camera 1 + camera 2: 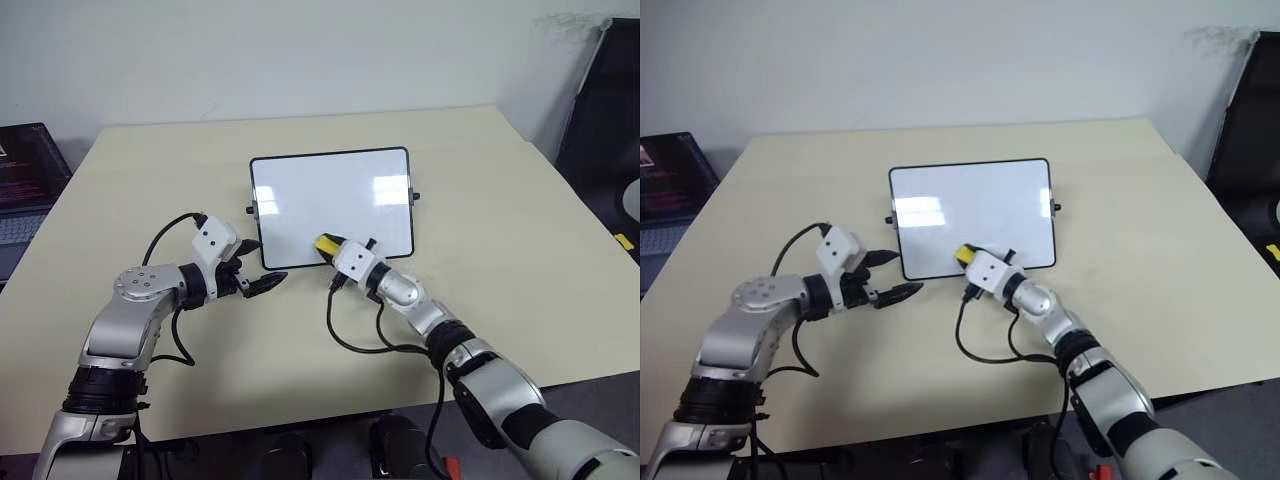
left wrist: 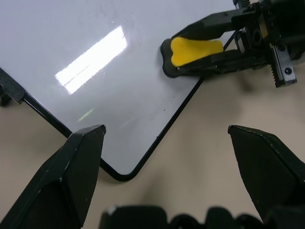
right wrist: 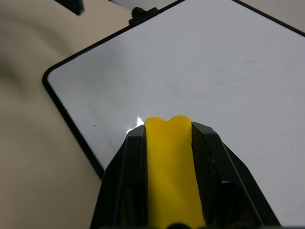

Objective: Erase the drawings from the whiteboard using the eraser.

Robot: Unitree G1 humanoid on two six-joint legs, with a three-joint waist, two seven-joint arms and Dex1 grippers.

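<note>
Beige table (image 1: 520, 260), pale wall (image 1: 300, 50) behind, laptop (image 1: 25, 185) at left edge.

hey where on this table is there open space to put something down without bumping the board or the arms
The table is bare right of the whiteboard, behind it toward the wall, and at the far left. It is crowded along the board's near edge: the right gripper holds the eraser there, with the open left gripper by the near-left corner.
</note>
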